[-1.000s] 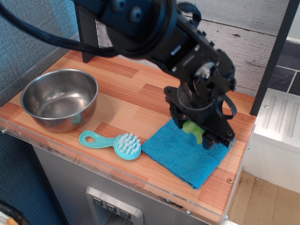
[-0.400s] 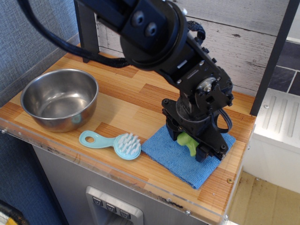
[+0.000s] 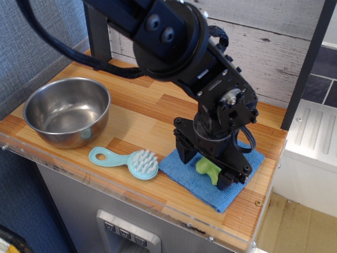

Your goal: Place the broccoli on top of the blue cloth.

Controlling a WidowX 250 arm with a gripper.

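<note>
Whitewashed plank walling is backing a wood-grain counter [image 3: 142,113] with a clear plastic edge strip along its front. At the counter's right end, the lime-green broccoli [image 3: 207,168], a small bumpy plastic floret with a short stem pointing down and to the right, is resting on the blue cloth [image 3: 184,171], near the cloth's middle. Compared with a second ago, the floret is sitting lower and further left, now down against the fuzzy terry surface rather than raised over the cloth's far edge. The black gripper [image 3: 206,167] is straddling it, and its jaws are standing wider apart than in the earlier frames, one finger to the left of the floret and the other to its lower right; whether either finger is touching the toy cannot be told. The arm has also swung slightly leftward and down since then. The cloth, a flat square towel, is lying skewed with one corner pointing toward the counter's front edge. Just left of it, a teal plastic brush [image 3: 126,159] with white bristles is lying flat, and a round polished steel bowl [image 3: 67,110] is sitting at the counter's left end.
</note>
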